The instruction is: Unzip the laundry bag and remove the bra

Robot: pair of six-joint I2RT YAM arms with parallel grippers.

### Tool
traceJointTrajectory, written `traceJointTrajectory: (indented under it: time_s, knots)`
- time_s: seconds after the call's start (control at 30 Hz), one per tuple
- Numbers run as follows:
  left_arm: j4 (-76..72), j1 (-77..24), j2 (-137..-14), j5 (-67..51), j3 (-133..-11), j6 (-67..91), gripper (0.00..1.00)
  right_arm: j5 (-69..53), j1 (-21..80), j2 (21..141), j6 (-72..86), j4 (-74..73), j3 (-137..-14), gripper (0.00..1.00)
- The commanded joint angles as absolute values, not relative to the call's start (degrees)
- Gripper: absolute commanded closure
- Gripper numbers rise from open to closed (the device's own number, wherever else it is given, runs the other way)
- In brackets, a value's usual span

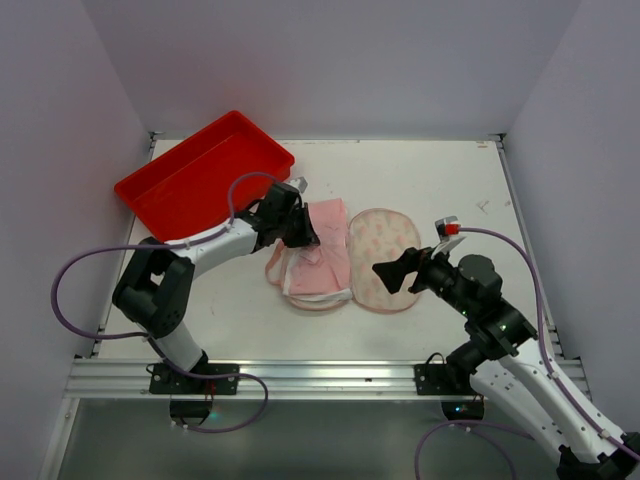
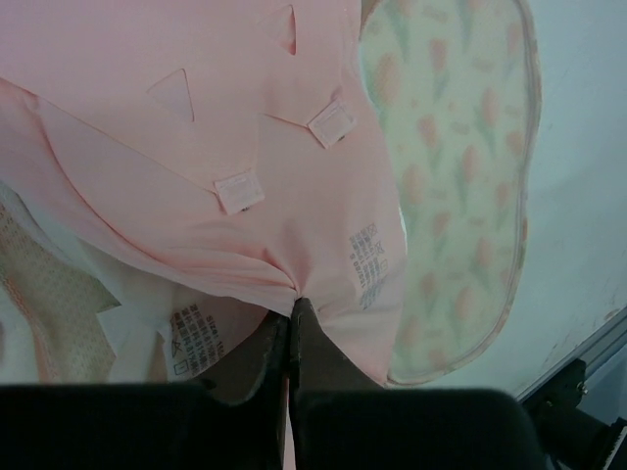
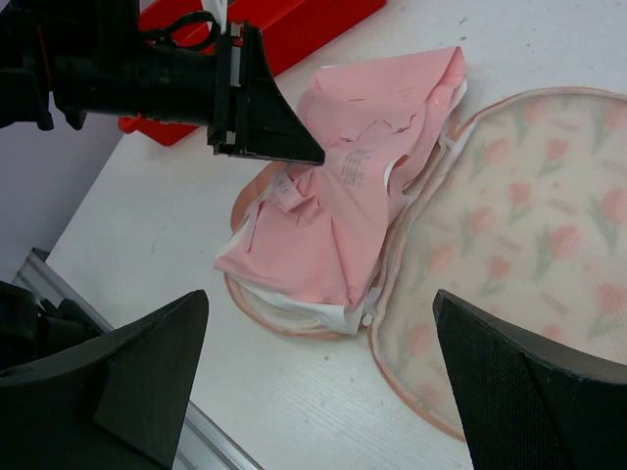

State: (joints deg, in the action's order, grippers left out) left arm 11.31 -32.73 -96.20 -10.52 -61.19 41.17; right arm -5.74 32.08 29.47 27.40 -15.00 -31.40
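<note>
Pale lilac walls (image 1: 330, 60) close in the back and both sides of a white table (image 1: 450, 180), and a metal rail (image 1: 300, 378) runs along its near edge where the arm bases are bolted. A red tray (image 1: 205, 175) sits at an angle in the far left corner, apart from the rest.

The laundry bag (image 1: 385, 260) lies unzipped and spread open near the middle of the table. Its right half is flat with the tulip print showing and its pink trim traced around the edge. Its left half is mostly covered.

On that left half is the bra (image 1: 325, 250) – pale pink fabric in a loose heap with white edges showing underneath, still inside the bag's outline.

The left gripper (image 2: 294, 308) reaches in from the tray side. Its two fingers are pressed together on a fold of the pink fabric, which puckers into creases at the tips. The fold sits slightly raised, while the rest of the garment lies on the bag.

The right gripper (image 1: 395, 272) hangs above the printed flap with its fingers spread wide and nothing between them – just beside the bra, not touching it.

Small white tags (image 2: 240, 191) and a printed care label (image 2: 367, 264) show on the pink cloth close to the pinch.
</note>
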Motion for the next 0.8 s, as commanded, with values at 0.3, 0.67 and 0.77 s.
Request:
traceJointTrajectory:
  time_s: [0.3, 0.67, 0.77]
  knots:
    - [6.3, -32.5, -84.3, -21.7, -67.2, 39.6, 1.00, -3.2, 32.0, 26.1, 27.3, -15.7, -32.8, 0.01]
    - [16.4, -29.5, -80.2, -9.9, -84.5, 38.9, 1.00, -0.1, 32.0, 21.2, 27.3, -19.1, -36.6, 0.01]
    - [17.2, -23.8, -79.8, -2.9, -85.7, 41.7, 1.00, -0.1, 31.9, 22.1, 26.7, -19.9, -38.2, 0.01]
